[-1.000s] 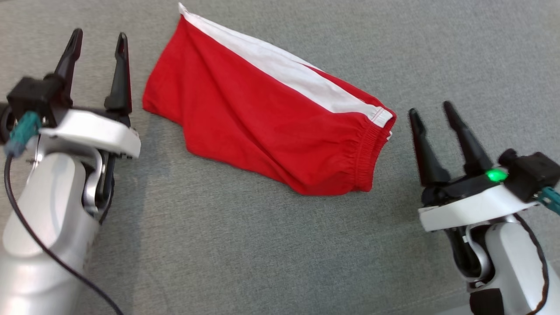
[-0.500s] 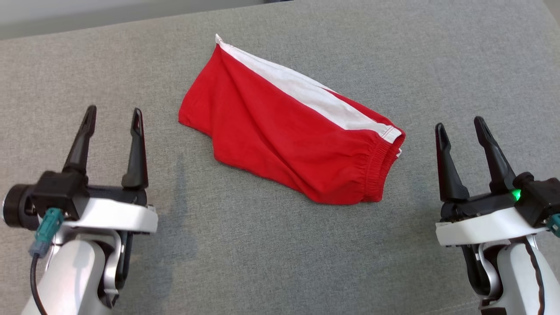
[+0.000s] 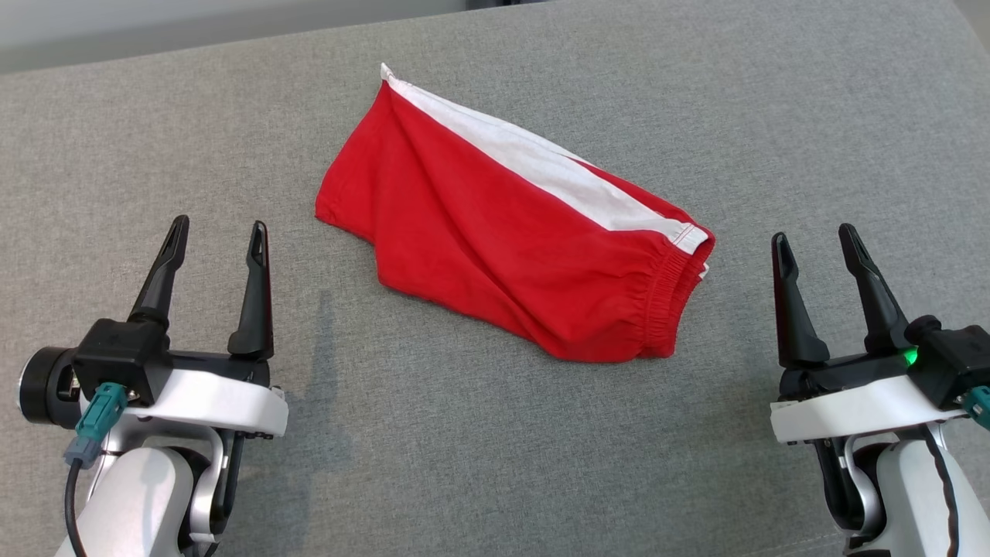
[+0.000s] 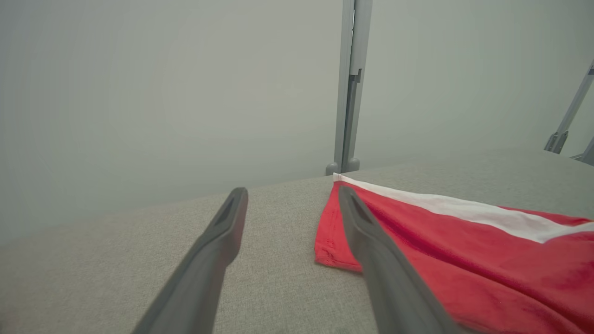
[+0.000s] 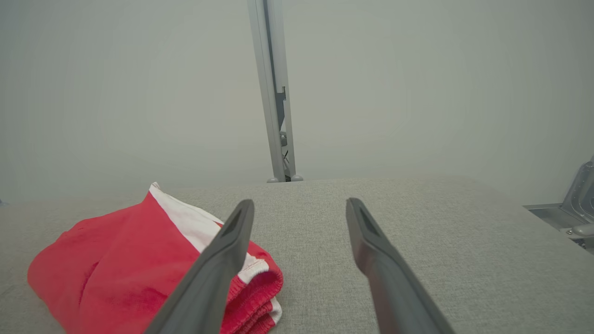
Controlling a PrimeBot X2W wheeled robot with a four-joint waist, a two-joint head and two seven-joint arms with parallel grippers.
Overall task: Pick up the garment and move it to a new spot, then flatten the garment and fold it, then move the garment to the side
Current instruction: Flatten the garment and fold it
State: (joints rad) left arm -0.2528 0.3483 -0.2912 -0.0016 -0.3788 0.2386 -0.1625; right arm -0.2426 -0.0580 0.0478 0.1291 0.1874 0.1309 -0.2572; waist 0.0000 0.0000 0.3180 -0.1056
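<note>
Lying between left pincer (image 3: 220,224) and right pincer (image 3: 812,232), red garment (image 3: 495,232), touching neither, both spread

Grey fabric-covered tabletop (image 3: 479,464) spans the head view. Behind its far edge in the wrist views: plain pale wall (image 4: 139,93) w/ upright grey metal post (image 4: 348,83), top centre. Slanted strut (image 4: 571,111) upper right in left wrist view; metal bracket (image 5: 577,204) at right edge of right wrist view.

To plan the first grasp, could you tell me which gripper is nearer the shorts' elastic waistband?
Right. The right gripper sits just right of the waistband; the left gripper is past the opposite leg hem.
</note>
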